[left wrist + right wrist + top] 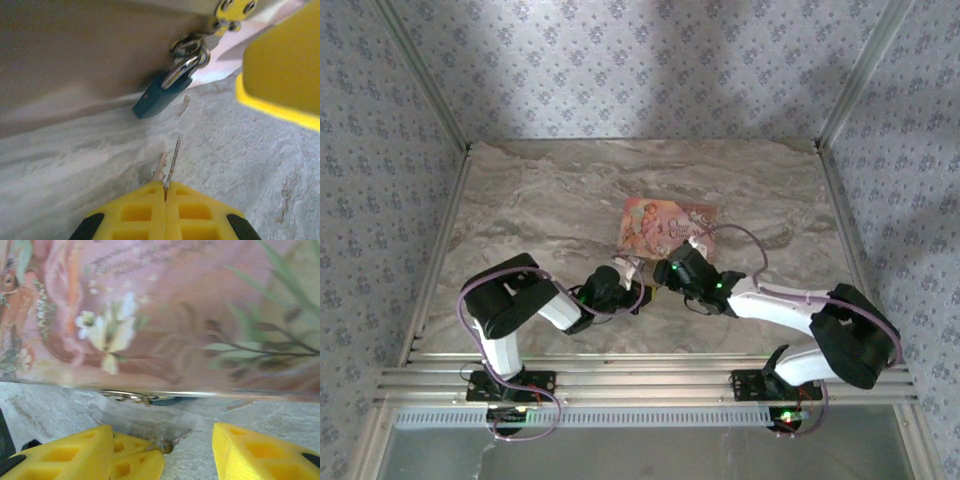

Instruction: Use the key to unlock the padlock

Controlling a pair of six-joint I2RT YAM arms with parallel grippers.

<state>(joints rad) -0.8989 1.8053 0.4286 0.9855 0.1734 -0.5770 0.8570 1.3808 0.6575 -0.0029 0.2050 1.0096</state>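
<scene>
Early days I'd say: the left pincer (165, 187) is clamped tight on the key (173, 160), blade aimed at the padlock (159, 95), but there's a clear gap between them. The padlock hangs off the box (175, 315), shackle looking shut, low near the surface (240, 165). The right pincer (162, 435) sits roughly half open by the box, gripping nothing. Lining up, inserting and turning are all left.
</scene>
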